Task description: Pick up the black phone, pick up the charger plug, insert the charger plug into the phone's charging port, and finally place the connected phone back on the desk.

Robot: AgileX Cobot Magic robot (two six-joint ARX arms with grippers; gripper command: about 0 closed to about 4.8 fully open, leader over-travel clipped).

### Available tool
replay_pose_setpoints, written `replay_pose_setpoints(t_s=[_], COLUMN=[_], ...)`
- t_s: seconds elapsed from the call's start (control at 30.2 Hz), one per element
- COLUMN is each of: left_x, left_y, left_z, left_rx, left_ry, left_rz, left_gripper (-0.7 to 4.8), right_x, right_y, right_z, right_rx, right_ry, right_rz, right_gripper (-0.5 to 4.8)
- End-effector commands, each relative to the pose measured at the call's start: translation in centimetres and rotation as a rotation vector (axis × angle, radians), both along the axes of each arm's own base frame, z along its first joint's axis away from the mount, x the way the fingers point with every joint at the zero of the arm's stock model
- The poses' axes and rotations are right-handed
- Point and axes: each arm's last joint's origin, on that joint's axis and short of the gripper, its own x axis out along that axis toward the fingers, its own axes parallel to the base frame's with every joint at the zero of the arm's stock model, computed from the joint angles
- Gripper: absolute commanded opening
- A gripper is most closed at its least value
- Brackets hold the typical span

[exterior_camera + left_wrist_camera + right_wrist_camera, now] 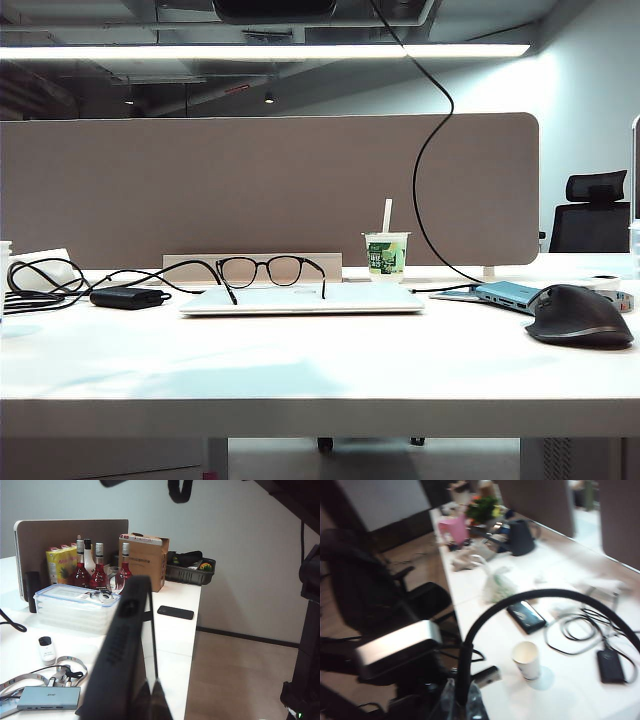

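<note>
In the left wrist view my left gripper is shut on the black phone, which stands up edge-on from the fingers, above the desk's right end. I cannot make out its charging port. In the right wrist view my right gripper is shut on the thin black charger cable, which arcs up and away from the fingers. A small silvery piece shows beside the cable; I cannot tell whether it is the charger plug. Neither gripper appears in the exterior view.
On the desk lie a closed laptop with glasses, a drink cup, a mouse, a hub and a black adapter with cables. Neighbouring desks hold another dark phone, a plastic box, bottles and a paper cup.
</note>
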Motion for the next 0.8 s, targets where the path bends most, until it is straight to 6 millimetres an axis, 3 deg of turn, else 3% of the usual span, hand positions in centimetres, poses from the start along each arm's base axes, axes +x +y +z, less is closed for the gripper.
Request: replay_pose_setpoints(t_s=[0.03,0.46,0.8], left_x=[-0.2,-0.3,-0.4], left_y=[0.1,0.0,0.1], left_z=[0.8,1.2,1.6], left_rx=[-0.022,-0.055,-0.077], left_ry=[-0.051,-0.027,-0.043], left_rz=[-0.007,-0.058,-0.063], left_gripper=[-0.07,-0.07,-0.06], right_x=[-0.6,-0.8,-2.1], right_y=[0.2,0.3,2.8], right_z=[0.6,0.9,1.1], right_rx=[0.023,0.051,0.068], right_ry=[-0.030,-0.102,-0.163], right_rz=[0.052,0.165,0.258], right_gripper=[-0.05,-0.06,-0.05])
